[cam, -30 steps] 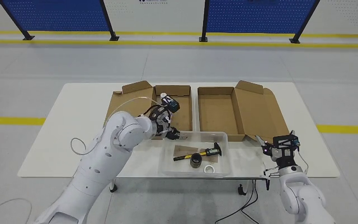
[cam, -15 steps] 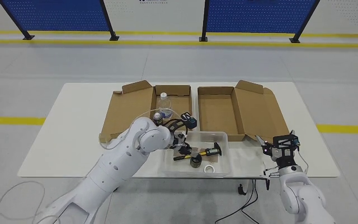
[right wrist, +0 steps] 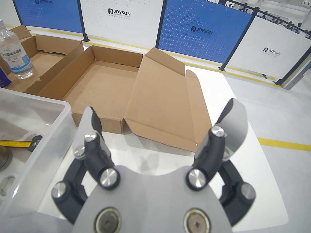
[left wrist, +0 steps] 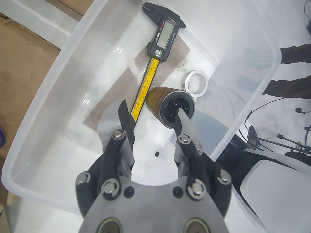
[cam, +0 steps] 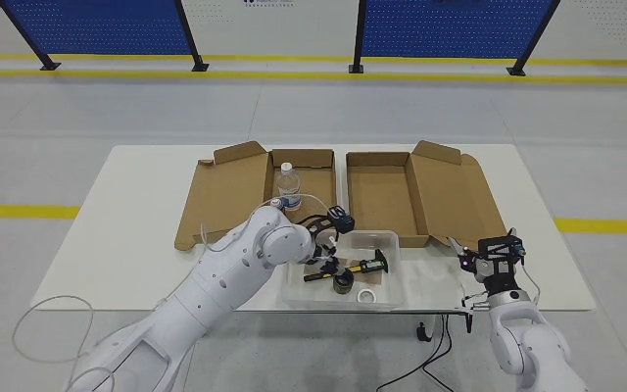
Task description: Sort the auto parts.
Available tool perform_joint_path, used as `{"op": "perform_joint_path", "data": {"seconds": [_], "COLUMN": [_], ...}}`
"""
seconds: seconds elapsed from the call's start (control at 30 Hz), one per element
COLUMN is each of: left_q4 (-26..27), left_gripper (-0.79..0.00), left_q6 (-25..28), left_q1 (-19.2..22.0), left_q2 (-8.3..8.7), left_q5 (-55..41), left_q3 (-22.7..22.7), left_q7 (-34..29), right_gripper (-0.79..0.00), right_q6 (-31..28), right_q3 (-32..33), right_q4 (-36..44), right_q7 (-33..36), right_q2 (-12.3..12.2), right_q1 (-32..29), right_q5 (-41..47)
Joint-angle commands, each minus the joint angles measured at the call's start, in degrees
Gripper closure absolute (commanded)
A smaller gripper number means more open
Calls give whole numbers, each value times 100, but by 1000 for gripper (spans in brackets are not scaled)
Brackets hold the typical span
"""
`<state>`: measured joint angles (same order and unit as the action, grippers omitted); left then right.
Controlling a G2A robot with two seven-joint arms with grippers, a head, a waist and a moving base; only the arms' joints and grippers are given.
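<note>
A clear plastic bin [cam: 392,237] at the table's front holds a digital caliper [left wrist: 160,49] with a yellow scale, a brass-coloured cylindrical bearing [left wrist: 167,105], a silver ring [left wrist: 195,83] and a brown sheet [left wrist: 116,98]. My left gripper [left wrist: 151,117] is above the things in the bin [left wrist: 73,35], part open and closing. In my wrist view one finger overlaps the bearing's black bore and the other overlaps the end of the caliper's scale. From above, the left gripper [cam: 331,261] is over the bin's left half. My right gripper [cam: 489,257] rests open and holds nothing near the table's front right edge.
Two open cardboard boxes lie behind the bin. The left box [cam: 230,191] holds a clear bottle [cam: 287,178] and a blue can [cam: 279,204]. The right box [cam: 377,191] has bare cardboard inside. Cables hang below the table's front edge.
The left arm swung from the bottle in the left box over to the bin and lowered its part-open gripper toward the bearing. The right arm stayed still.
</note>
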<state>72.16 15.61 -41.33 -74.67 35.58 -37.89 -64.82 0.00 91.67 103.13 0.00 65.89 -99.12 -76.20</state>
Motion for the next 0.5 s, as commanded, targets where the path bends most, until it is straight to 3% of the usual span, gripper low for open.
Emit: {"op": "perform_joint_path", "data": {"seconds": [0.0,0.47], "left_q4": [-87,-344], "left_gripper": [-351,-323], "left_q6": [9,-8], "left_q1": [52,225], "left_q2": [-44,-254], "left_q5": [-36,-60], "left_q3": [78,439], "left_q7": [-18,-103], "right_gripper": [-785,-785], "right_q6": [0,0], "right_q3": [0,0], "right_q4": [0,0], "right_q7": [0,0], "right_q2": [0,0], "right_q1": [0,0], "right_q5": [0,0]}}
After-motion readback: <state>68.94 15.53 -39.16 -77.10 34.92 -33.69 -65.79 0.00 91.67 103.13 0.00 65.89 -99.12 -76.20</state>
